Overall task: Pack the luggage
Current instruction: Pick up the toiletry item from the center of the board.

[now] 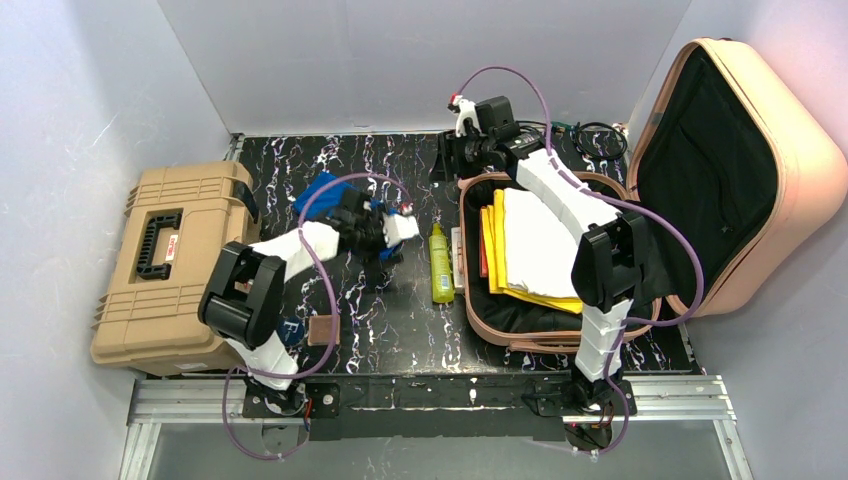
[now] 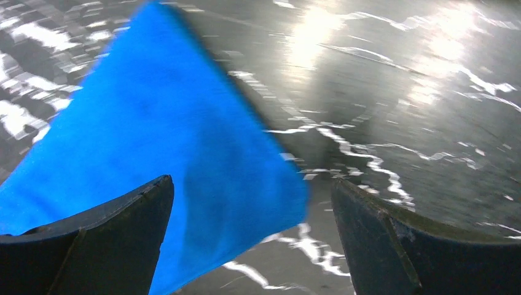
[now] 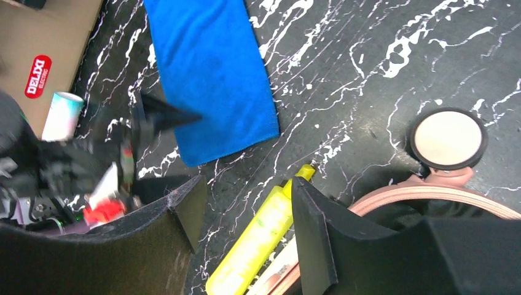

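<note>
Luggage (image 1: 800, 150): open at the table's right side, lid propped upright against the wall, yellow and white folded items (image 1: 530, 250) in the base. Left gripper (image 2: 250, 182): fingers spread wide, empty, over a blue cloth (image 2: 153, 123). Right gripper (image 3: 247, 184): fingers partly apart, empty, above the suitcase's far rim. Yellow bottle (image 1: 440, 265): lying just left of the suitcase. Tan toolbox (image 1: 170, 260): far left.

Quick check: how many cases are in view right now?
2. The tan toolbox sits closed on the left. The pink suitcase lies open on the right, with its lid raised. No others are visible.
</note>
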